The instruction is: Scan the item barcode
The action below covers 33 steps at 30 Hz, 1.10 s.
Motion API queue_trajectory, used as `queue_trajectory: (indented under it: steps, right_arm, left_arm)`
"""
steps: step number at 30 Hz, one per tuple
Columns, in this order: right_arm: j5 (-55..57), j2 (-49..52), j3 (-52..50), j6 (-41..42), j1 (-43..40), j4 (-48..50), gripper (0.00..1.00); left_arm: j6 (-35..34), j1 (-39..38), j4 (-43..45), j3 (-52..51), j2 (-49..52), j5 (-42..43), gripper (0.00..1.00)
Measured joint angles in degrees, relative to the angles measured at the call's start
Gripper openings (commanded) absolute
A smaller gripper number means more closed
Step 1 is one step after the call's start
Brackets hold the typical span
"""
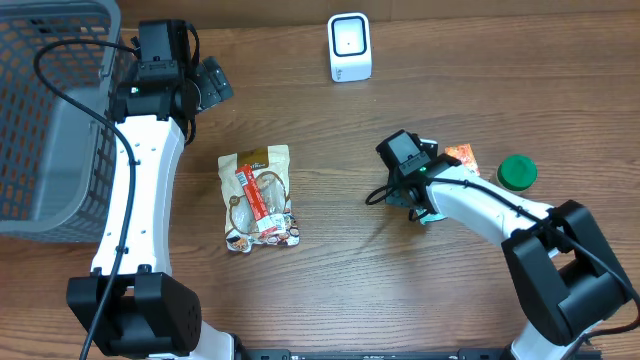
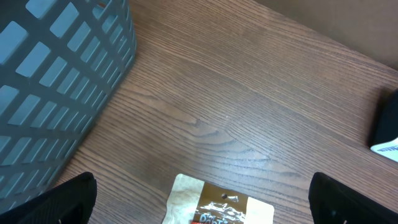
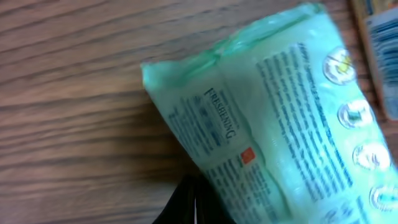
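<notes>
A: R gripper?
B: Shut tight at green packet edge; grip unclear. Packet flat on table, right side, well apart from scanner.
A: L gripper?
B: Wide open, empty, near basket.

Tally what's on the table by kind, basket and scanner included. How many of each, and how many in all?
Basket: 1
Scanner: 1
Flat packets: 3 (brown pouch, pale green packet, orange packet)
Round green container: 1
Total: 6
</notes>
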Motion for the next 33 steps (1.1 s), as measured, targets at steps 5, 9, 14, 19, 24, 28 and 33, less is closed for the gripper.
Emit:
queue_trajectory:
  steps: [5, 9, 14, 19, 24, 28, 33]
  right_arm:
    - [0.00, 0.02, 0.00, 0.07, -1.40, -0.24, 0.04]
    - [0.00, 0.02, 0.00, 0.07, -2.21, -0.66, 0.04]
    - [0.02, 0.02, 0.00, 0.07, -3.34, -1.25, 0.04]
    - [-0.02, 0.02, 0.00, 0.04, -4.00, -2.03, 0.08]
    - [-0.02, 0.02, 0.00, -0.09, -4.90, -3.26, 0.08]
    - [0.00, 0.02, 0.00, -0.17, -5.53, -3.48, 0.08]
    - [0.00, 0.02, 0.04, -0.17, -5.60, -3.61, 0.08]
  left_arm:
    - [0.00, 0.00, 0.00, 0.00, 0.00, 0.00, 1.00]
    - [0.00, 0.00, 0.00, 0.00, 0.00, 0.00, 1.00]
    - [0.00, 0.00, 0.00, 0.00, 0.00, 0.00, 1.00]
    - [0.00, 0.00, 0.00, 0.00, 0.00, 0.00, 1.00]
    - [0.00, 0.00, 0.00, 0.00, 0.00, 0.00, 1.00]
    - [0.00, 0.00, 0.00, 0.00, 0.00, 0.00, 1.00]
    - [0.00, 0.00, 0.00, 0.00, 0.00, 0.00, 1.00]
